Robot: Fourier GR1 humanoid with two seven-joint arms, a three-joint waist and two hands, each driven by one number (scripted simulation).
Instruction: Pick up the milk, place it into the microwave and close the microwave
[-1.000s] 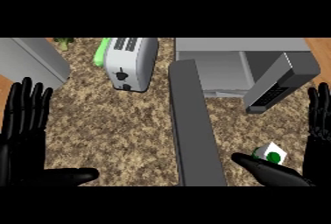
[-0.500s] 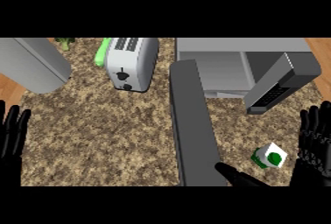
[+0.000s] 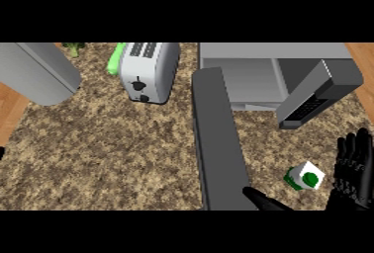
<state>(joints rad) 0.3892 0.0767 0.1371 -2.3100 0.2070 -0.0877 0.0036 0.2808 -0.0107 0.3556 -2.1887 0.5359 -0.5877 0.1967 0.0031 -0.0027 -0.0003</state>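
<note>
Small white-and-green milk carton (image 3: pixel 305 178) sits on the speckled brown stone bench (image 3: pixel 110 158), just left of the right hand (image 3: pixel 354 173), which is opened wide.

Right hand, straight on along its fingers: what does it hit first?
Probably the microwave's control panel, depth unclear. The milk sits beside the right hand, between fingers and thumb, off that line.
</note>
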